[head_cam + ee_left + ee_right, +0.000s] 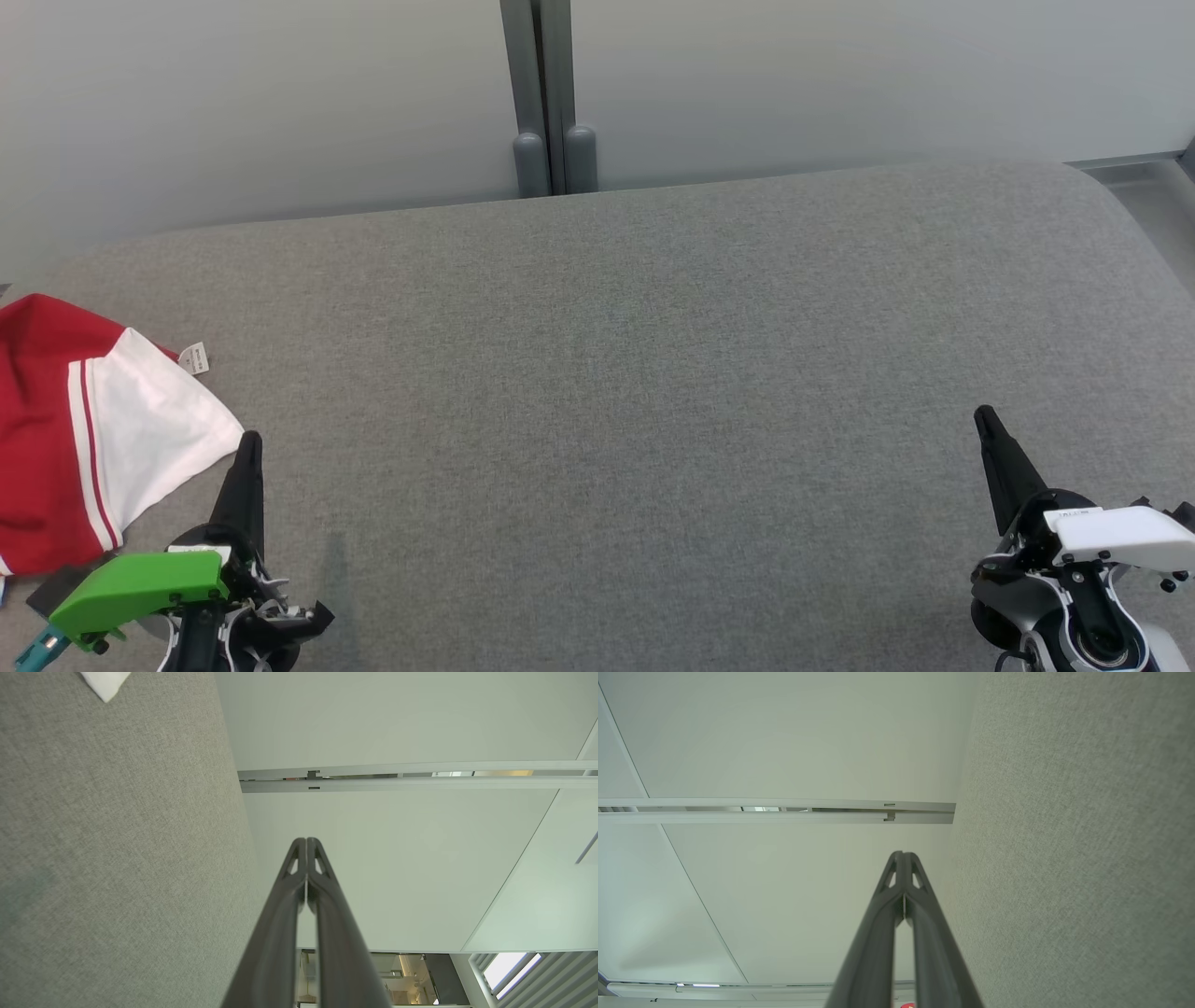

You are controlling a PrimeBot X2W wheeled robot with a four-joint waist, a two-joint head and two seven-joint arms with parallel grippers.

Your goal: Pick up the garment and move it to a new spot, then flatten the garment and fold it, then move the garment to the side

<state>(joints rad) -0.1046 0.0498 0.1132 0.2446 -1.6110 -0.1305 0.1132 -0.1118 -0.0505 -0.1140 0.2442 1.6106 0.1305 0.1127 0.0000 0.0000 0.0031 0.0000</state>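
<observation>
Garment [89, 439] is lying loosely heaped at the grey surface's [653, 373] left edge. Pickup, flattening and folding are apparently still pending. Left gripper [250, 441] and right gripper [983, 417] are sitting closed and empty.

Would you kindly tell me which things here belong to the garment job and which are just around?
Job: red-and-white garment, left gripper, right gripper, both shut and empty.
Just around: grey fabric surface, pale wall panels, grey posts.
</observation>
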